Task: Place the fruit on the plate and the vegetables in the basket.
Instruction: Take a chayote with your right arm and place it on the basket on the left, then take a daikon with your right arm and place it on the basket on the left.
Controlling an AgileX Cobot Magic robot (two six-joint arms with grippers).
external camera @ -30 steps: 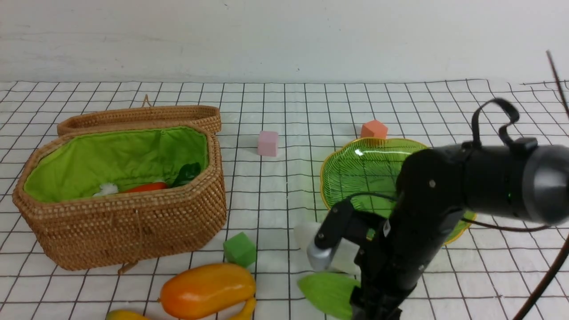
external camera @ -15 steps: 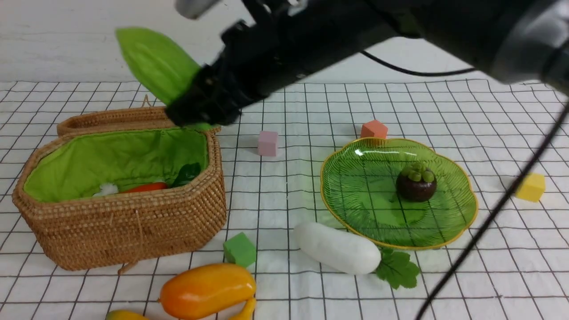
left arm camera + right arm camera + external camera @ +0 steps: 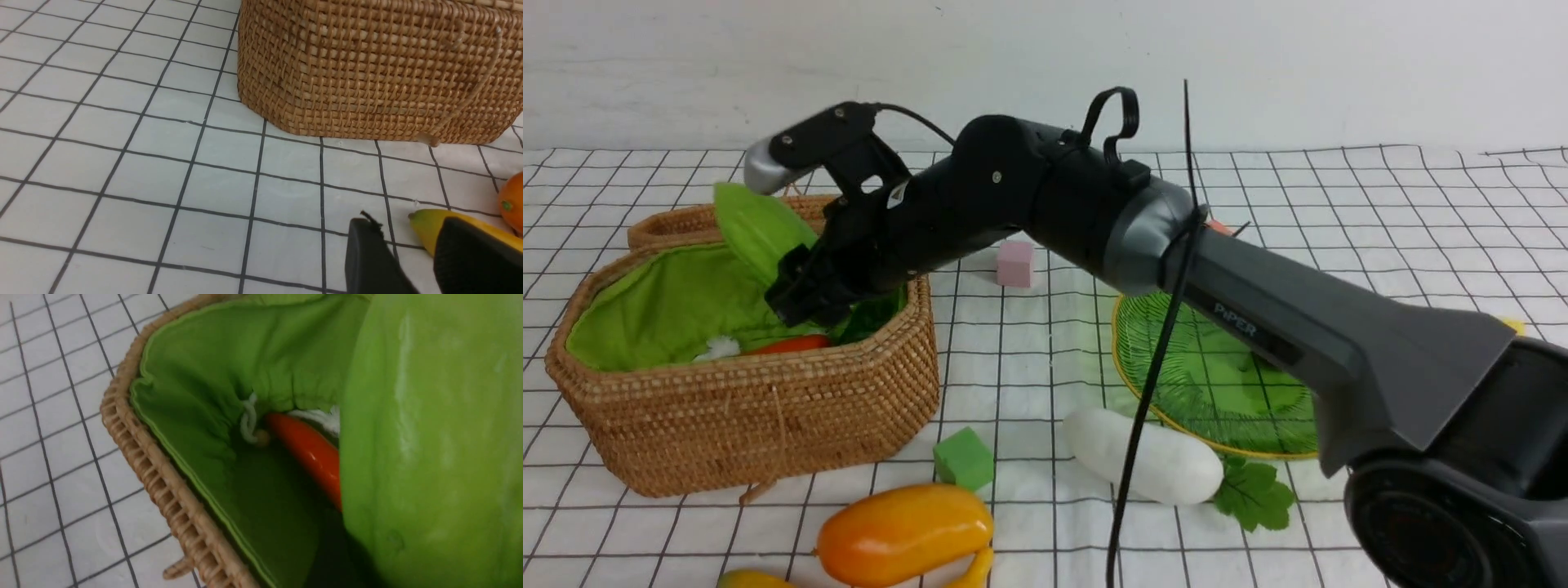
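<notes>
Right gripper [image 3: 799,284] clamped on gourd [image 3: 756,224], which tilts over the open basket [image 3: 752,425]. Carrot [image 3: 788,345] lies inside. Left gripper [image 3: 404,241] part open, empty, beside banana [image 3: 425,229].

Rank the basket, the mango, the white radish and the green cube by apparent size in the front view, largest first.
1. basket
2. mango and white radish: these look about alike, and the mango lies nearer the camera, so they are left unranked.
3. green cube
</notes>
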